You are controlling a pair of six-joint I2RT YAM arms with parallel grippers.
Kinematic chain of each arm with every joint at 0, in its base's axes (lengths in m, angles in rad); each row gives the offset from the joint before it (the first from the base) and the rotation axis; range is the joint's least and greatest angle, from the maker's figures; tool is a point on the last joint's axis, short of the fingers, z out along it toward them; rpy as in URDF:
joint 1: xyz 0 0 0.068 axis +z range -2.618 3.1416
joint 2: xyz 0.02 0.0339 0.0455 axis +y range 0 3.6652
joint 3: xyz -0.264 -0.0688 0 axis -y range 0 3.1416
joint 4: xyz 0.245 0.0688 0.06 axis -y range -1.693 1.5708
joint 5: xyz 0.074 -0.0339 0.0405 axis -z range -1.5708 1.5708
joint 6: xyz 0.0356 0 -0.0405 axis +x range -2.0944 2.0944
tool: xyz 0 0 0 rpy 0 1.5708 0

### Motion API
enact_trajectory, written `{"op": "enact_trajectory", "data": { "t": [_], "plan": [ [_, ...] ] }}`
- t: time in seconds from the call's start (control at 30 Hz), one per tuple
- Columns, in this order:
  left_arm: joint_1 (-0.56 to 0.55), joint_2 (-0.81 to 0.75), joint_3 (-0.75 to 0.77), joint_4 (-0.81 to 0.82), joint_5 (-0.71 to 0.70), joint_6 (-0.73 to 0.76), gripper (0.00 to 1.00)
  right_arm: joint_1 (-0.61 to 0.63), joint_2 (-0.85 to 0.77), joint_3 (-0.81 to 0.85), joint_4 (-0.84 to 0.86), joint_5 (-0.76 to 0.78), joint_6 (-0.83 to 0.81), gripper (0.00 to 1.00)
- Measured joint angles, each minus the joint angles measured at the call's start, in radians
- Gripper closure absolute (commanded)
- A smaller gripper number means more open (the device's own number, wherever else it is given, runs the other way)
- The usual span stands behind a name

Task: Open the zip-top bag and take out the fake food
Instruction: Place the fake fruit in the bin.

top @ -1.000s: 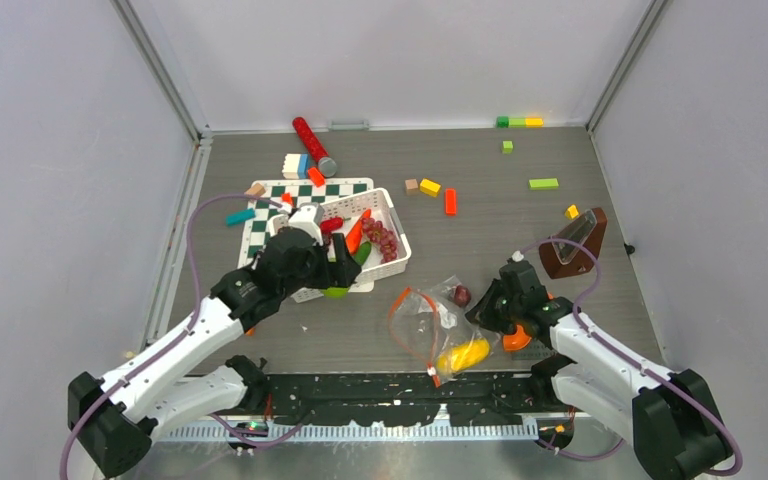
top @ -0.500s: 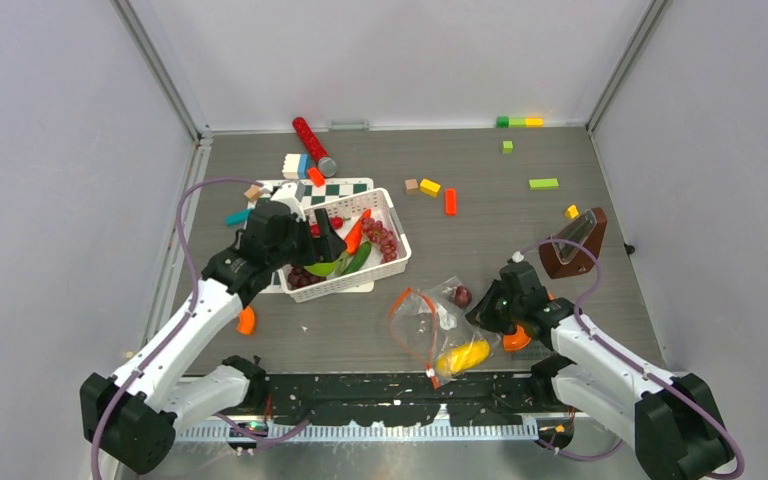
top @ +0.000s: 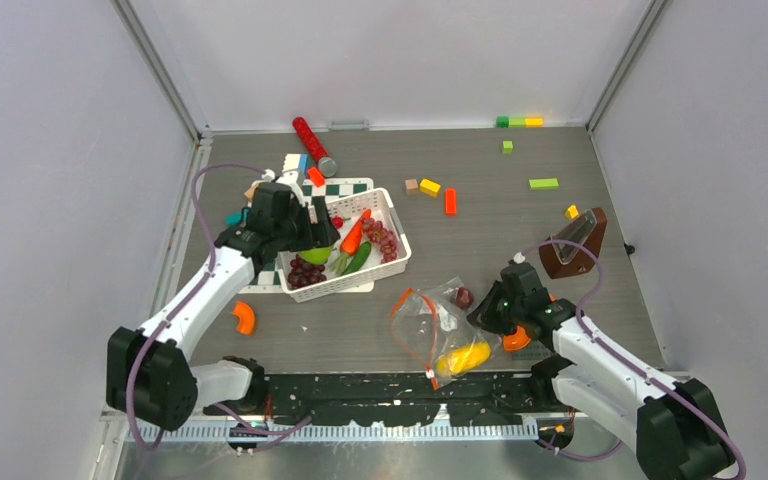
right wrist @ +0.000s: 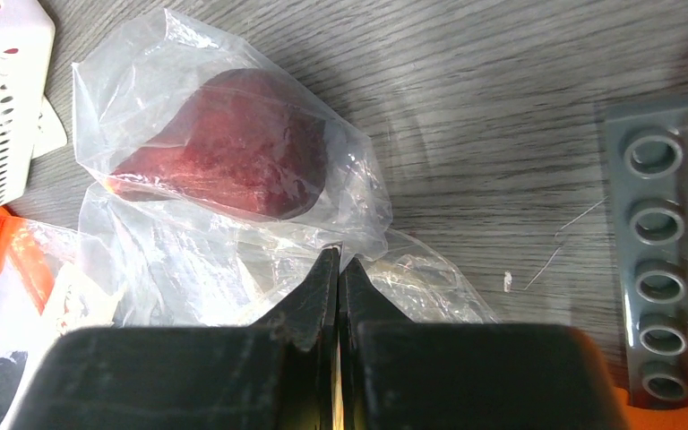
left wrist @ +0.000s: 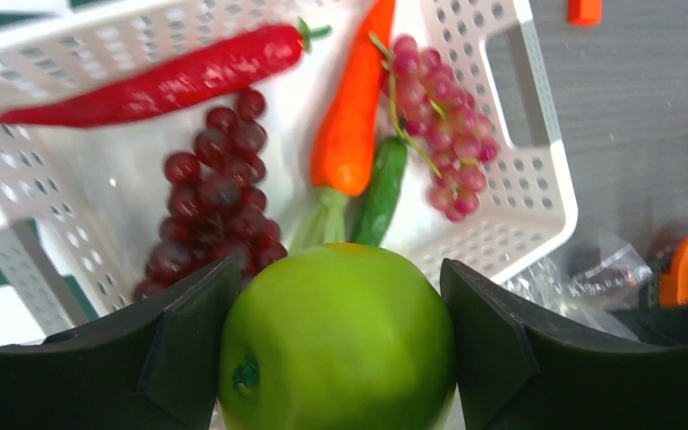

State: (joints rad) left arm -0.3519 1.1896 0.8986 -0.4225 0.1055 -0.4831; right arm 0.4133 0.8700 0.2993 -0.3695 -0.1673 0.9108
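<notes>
Left gripper [left wrist: 336,300], clamping green apple [left wrist: 336,349], has moved far-left over white basket [top: 393,262]. Right gripper [right wrist: 338,269] pinches zip-top bag [right wrist: 233,242]; yellow piece [top: 463,355] not yet out.

I am holding the apple [left wrist: 336,345] in my left gripper [left wrist: 336,279] over the left end of the basket [top: 345,288], which is resting partly on the chessboard mat [top: 345,186]. Inside it a chili [left wrist: 161,81] is lying toward the far wall. A carrot [left wrist: 354,116] and a cucumber [left wrist: 379,193] are lying mid-basket between the left grape bunch [left wrist: 210,215] and the right grape bunch [left wrist: 439,143]. Right of the basket and nearer me the zip-top bag [top: 430,320] is lying flat, my right gripper [right wrist: 338,260] pinching its right edge, a rounded piece [right wrist: 233,152] sitting in its far corner and an oblong piece [top: 463,355] at its near end.
</notes>
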Motion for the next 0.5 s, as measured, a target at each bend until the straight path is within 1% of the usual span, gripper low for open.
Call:
{"op": "enact_trajectory", "data": {
  "t": [0.23, 0.5],
  "plan": [
    [0.107, 0.109, 0.061, 0.041, -0.001, 0.031, 0.39, 0.0, -0.008, 0.0, -0.009, 0.002, 0.0, 1.0],
    [0.154, 0.192, 0.068, 0.052, -0.028, 0.064, 0.3, 0.0, -0.009, 0.0, -0.014, 0.002, -0.01, 1.0]
  ]
}}
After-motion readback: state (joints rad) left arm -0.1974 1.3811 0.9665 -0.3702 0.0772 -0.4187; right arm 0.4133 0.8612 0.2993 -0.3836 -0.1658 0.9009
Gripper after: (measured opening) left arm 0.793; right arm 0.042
